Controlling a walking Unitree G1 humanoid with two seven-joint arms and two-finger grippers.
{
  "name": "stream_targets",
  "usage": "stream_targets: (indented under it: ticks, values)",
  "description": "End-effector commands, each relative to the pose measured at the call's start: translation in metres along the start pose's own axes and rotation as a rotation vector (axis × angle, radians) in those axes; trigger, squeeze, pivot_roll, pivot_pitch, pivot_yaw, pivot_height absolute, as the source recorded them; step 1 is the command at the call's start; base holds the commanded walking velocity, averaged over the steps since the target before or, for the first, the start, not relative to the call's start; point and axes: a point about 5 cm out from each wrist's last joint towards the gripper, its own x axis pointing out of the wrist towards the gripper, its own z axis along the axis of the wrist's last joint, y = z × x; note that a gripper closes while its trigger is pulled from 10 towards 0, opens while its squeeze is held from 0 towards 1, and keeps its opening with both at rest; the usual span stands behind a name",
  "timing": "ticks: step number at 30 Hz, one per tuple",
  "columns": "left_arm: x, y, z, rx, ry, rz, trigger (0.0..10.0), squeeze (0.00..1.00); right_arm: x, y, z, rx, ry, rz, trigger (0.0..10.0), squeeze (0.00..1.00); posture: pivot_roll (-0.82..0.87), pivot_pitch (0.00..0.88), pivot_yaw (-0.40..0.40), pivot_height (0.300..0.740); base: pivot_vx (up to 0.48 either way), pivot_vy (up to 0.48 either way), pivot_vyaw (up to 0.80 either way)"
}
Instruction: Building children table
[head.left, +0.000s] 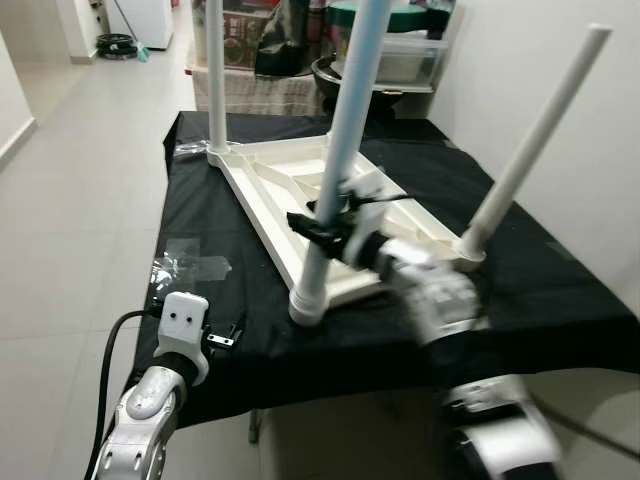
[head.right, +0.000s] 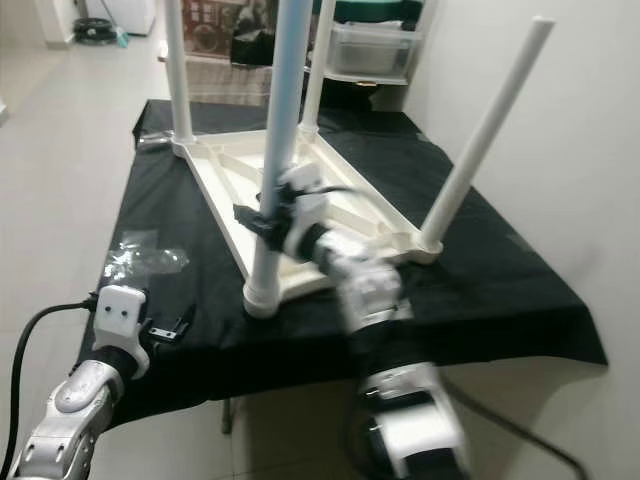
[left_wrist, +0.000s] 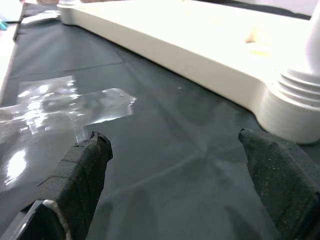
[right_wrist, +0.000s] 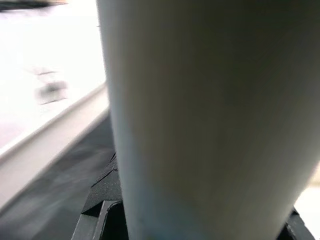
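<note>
A white children's table top (head.left: 272, 190) lies upside down on a black-covered work table (head.left: 560, 290). Several pale legs stand up from its corners. My right gripper (head.left: 318, 226) is shut around the nearest leg (head.left: 345, 120), a little above its corner socket (head.left: 308, 303). In the right wrist view that leg (right_wrist: 200, 115) sits close between the black fingers (right_wrist: 102, 200). My left gripper (left_wrist: 175, 150) is open and low over the black cloth near the front left edge, left of that socket (left_wrist: 295, 110), with nothing between its fingers (left_wrist: 85, 170).
Crumpled clear plastic wrap (head.left: 185, 265) lies on the cloth left of the table top. Another leg (head.left: 530, 145) leans toward the white wall on the right. Storage boxes and a dark bowl (head.left: 335, 70) stand behind the work table. Tiled floor (head.left: 70, 200) opens to the left.
</note>
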Motion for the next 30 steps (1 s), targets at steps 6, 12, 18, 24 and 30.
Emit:
stream_targets:
  ticks: [6, 12, 18, 24, 30]
  values:
    - [-0.002, 0.000, -0.003, 0.007, 0.007, -0.008, 10.0, 0.00, -0.035, -0.033, -0.052, -0.060, 0.207, -0.319, 10.0, 0.00, 0.03, 0.000, -0.131, 0.740, 0.000, 0.000, 0.00]
    - [0.001, -0.001, -0.001, 0.006, 0.004, -0.013, 10.0, 0.00, -0.022, -0.044, -0.016, 0.098, 0.043, -0.242, 10.0, 0.00, 0.02, 0.000, -0.131, 0.740, 0.000, 0.000, 0.00]
    - [0.001, -0.001, -0.002, 0.006, 0.004, -0.017, 10.0, 0.00, -0.023, -0.026, 0.036, 0.243, -0.176, 0.267, 10.0, 0.90, 0.02, 0.000, -0.128, 0.740, 0.000, 0.000, 0.00]
    - [0.002, 0.000, -0.001, 0.010, -0.001, -0.015, 10.0, 0.00, -0.021, -0.025, 0.069, 0.098, -0.253, 0.491, 10.0, 0.00, 0.04, 0.000, -0.138, 0.740, 0.000, 0.000, 0.00]
    - [0.002, 0.000, -0.001, 0.011, -0.002, -0.015, 10.0, 0.00, -0.018, -0.015, 0.069, -0.025, -0.229, 0.619, 10.0, 0.00, 0.04, 0.000, -0.138, 0.740, 0.000, 0.000, 0.00]
